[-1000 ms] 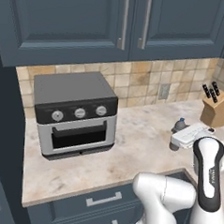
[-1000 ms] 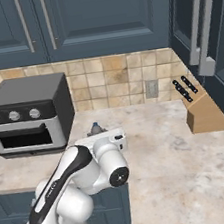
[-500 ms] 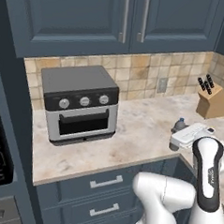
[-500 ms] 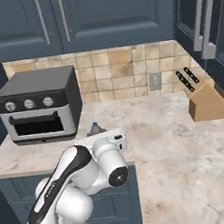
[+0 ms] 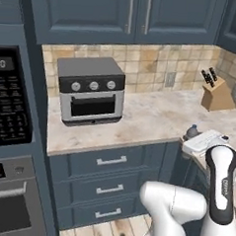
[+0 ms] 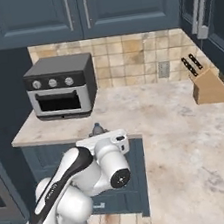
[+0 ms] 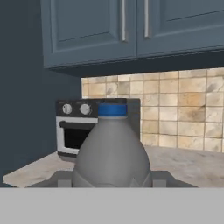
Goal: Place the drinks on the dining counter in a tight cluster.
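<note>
Oven: a small grey toaster oven (image 5: 91, 90) stands at the upper left of the left base view, on the marble surface (image 5: 154, 117) under the dark blue cabinets (image 5: 126, 14).
Bottle: the small grey-blue bottle (image 7: 112, 148) with its blue cap sits at centre bottom of the hand view, upright and lifted off the surface; in the left base view its cap (image 5: 192, 130) shows at the right edge, just beside the white hand.
Tool: the tool (image 7: 112, 181) is closed on the bottle, one finger to each side of its wide lower body; the grip looks centred.
Knife block: a wooden knife block (image 5: 218, 91) stands at the upper right, well apart from the bottle.
Step in hand, as judged: carrying the bottle away to the dining counter.
Handling advice: keep the bottle upright and the grip firm during travel; carry it high enough to clear counter edges; set it down touching or just beside the other drinks without knocking them.
</note>
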